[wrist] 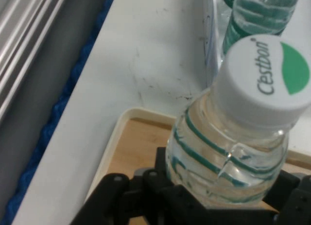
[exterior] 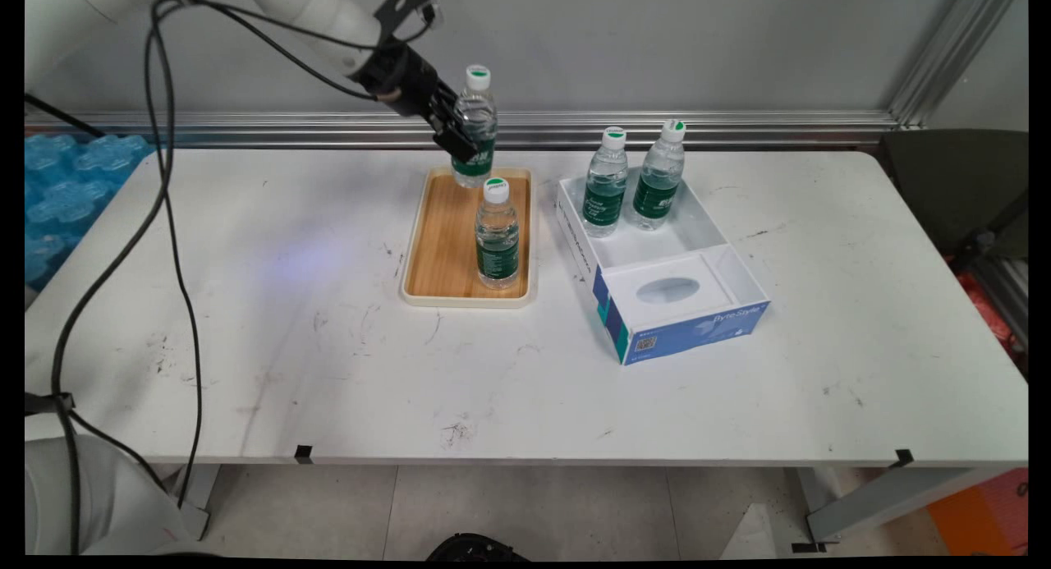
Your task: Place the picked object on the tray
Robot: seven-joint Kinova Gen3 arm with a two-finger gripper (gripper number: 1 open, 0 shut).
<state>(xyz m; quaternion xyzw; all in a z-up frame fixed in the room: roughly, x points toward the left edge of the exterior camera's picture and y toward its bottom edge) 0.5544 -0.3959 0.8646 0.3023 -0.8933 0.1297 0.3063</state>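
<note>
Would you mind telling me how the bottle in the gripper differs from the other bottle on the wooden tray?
The gripped bottle is clamped by the gripper at the tray's far end; the free bottle stands untouched nearer the camera. Whether the gripped bottle's base rests on the tray is unclear, while the free bottle plainly stands on it. Both are upright, clear, green-labelled and white-capped.

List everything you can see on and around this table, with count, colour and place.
Water bottles: four, clear with green labels and white caps; one held over the tray's far end, one standing on the tray, two in the box.
Tray: one, wood with cream rim, table centre.
Box: one, white and blue, right of the tray.
Table: one, white.
Blue packaging: beyond the table's left edge.
Gripper: one, black, shut on the held bottle.
</note>
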